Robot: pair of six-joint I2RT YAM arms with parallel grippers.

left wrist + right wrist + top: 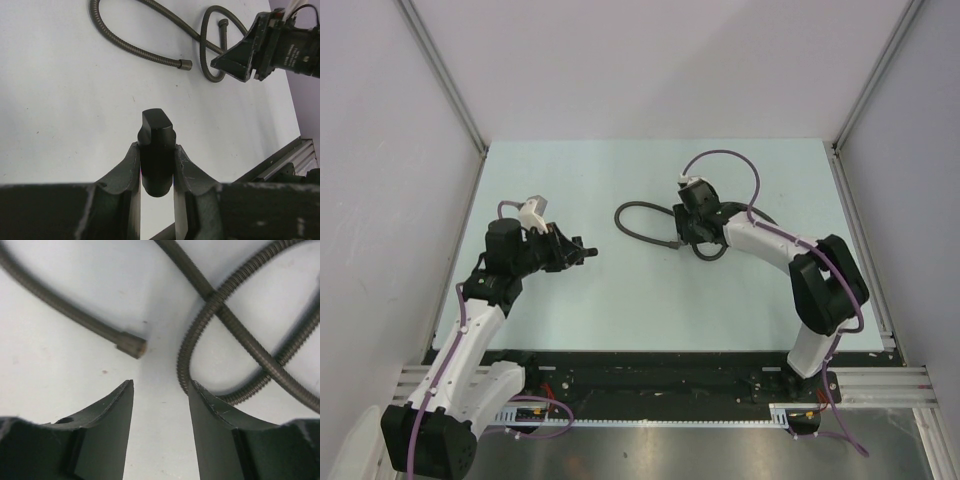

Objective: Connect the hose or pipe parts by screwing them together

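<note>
The right gripper (161, 385) has its jaws half apart and empty. The hose end fitting (131, 345) lies just ahead, left of the gap, and the ribbed hose loop (181, 357) hugs one finger. Closing here risks snagging that loop. The left gripper (156, 147) clamps a black fitting (156, 127).

- a short, smooth black fitting (157, 127) with a rounded end stood upright, clamped between the fingers of the left gripper (156, 149).
- a thin dark grey hose (75, 317) lay flat on the table, its small end fitting (131, 345) free and joined to nothing.
- a ribbed hose section (184, 360) curled in a loop just beside it, crossing over a smoother strand.
</note>
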